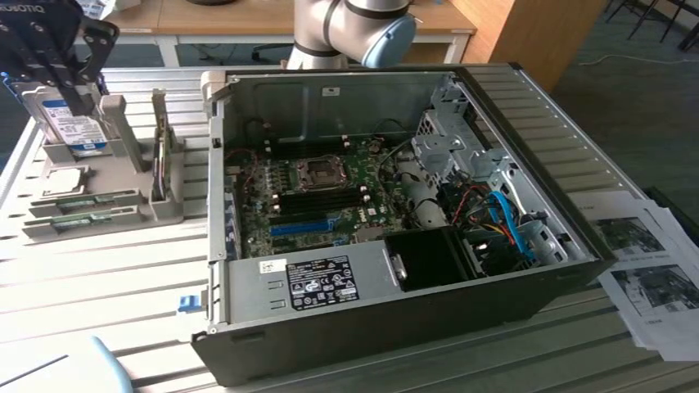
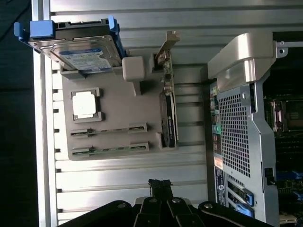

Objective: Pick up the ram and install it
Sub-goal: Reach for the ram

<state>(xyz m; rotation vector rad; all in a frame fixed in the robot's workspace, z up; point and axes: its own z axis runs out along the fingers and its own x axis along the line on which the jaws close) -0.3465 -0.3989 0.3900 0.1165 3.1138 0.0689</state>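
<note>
Two long green ram sticks lie edge-up in the slots of a grey holder; the nearer one is ram (image 1: 84,201) (image 2: 110,129), and a second stick (image 2: 109,150) lies parallel beside it. My black gripper (image 1: 78,100) (image 2: 160,185) hangs above the holder's far end, in front of the hard drive, well apart from the ram. Its fingers are shut together with nothing between them. The open computer case (image 1: 525,106) lies on its side, showing the motherboard (image 1: 311,192) with its dark memory slots.
The grey holder (image 2: 113,101) also carries a blue-labelled hard drive (image 1: 74,131) (image 2: 90,54), a square silver CPU (image 1: 64,180) (image 2: 85,105) and an upright expansion card (image 1: 160,164) (image 2: 168,118). Printed papers (image 1: 647,270) lie at the exterior view's right. The arm's base (image 1: 349,29) stands behind the case.
</note>
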